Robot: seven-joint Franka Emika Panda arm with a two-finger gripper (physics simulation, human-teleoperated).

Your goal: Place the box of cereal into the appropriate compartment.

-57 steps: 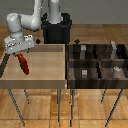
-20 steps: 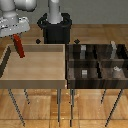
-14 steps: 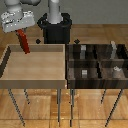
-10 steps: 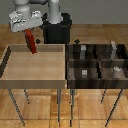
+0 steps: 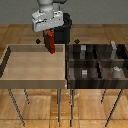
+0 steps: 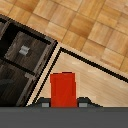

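1. While the Panda arm hangs over the tables, its gripper (image 5: pixel 49 39) is clenched on the box of cereal (image 5: pixel 50 42), which dangles upright in the air, clear of every surface.
2. Seen from the exterior view, the red box sits above the far rim of the light wooden tray (image 5: pixel 10 57), toward that tray's right-hand corner.
3. Open floor of the wooden tray spreads below and toward the exterior view's left.
4. Just beside it, on the exterior view's right, stands the dark compartment tray (image 5: pixel 70 75), its dividers forming several cells.
5. Small grey items (image 5: pixel 84 73) lie in some of those cells.
6. From the wrist view, the box (image 6: pixel 63 89) juts out between the fingers (image 6: pixel 45 104), with the tray's dark-lined corner edge and the dark organiser (image 6: pixel 15 65) beyond it.
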